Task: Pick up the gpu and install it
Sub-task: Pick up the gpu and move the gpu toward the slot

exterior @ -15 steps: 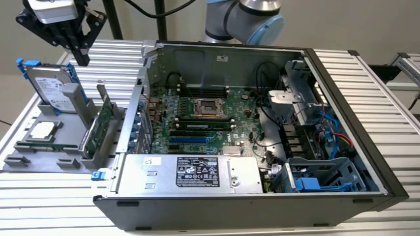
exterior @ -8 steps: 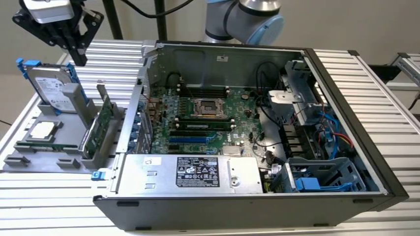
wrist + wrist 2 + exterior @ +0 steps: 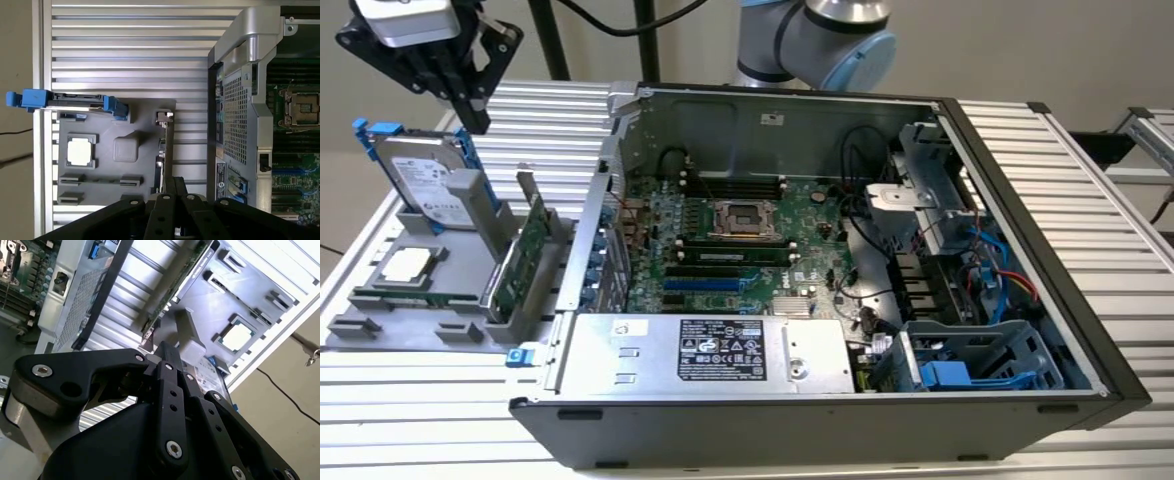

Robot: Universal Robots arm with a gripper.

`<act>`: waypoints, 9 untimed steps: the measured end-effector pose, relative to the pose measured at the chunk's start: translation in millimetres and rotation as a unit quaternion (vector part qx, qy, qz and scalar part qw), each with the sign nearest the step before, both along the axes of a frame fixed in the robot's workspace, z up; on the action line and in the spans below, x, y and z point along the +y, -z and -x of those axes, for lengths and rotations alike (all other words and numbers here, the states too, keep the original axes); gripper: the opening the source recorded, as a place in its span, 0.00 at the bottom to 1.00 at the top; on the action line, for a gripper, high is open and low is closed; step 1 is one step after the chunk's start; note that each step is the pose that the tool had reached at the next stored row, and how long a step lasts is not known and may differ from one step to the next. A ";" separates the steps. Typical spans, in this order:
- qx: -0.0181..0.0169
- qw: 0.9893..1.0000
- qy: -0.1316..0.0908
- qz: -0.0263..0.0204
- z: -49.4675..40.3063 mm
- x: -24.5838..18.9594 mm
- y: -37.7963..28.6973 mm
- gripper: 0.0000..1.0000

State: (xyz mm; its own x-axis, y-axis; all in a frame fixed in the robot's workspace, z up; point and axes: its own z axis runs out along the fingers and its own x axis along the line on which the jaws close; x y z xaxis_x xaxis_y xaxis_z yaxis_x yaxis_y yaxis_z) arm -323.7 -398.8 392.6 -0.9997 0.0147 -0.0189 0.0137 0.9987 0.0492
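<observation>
Standing in grey tray (image 3: 376, 326): gpu (image 3: 518, 258), hard drive (image 3: 427, 180).

A grey fixture tray (image 3: 145, 115) is shown near the centre of the frame, laid on a ribbed metal table (image 3: 125, 50). A hard drive (image 3: 70, 100) with blue rails is stood on edge along one side of the tray. A processor chip (image 3: 81, 151) is seated in a tray recess. The gpu (image 3: 162, 150) is held edge-up in a slot on the tray side nearest the open computer case (image 3: 240, 100), whose motherboard (image 3: 295, 165) is exposed at the frame edge. The gripper (image 3: 175, 181) is seen in line with one end of the gpu, its black fingers brought together with nothing between them. There is no contact with the gpu.
</observation>
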 end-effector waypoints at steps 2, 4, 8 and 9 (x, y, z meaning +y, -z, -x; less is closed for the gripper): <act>0.000 1.000 0.000 0.000 0.4 0.0 0.0 0.00; 0.000 1.000 -0.002 -0.001 0.5 0.0 0.0 0.00; 0.000 1.000 -0.005 -0.002 0.5 0.0 0.0 0.00; 0.000 1.000 -0.005 -0.002 0.5 0.0 0.0 0.00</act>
State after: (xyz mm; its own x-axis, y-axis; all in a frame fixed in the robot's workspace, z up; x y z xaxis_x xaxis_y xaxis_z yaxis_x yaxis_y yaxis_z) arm -324.3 -398.9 392.6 -0.9998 0.0055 -0.0189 0.0045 0.9986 0.0531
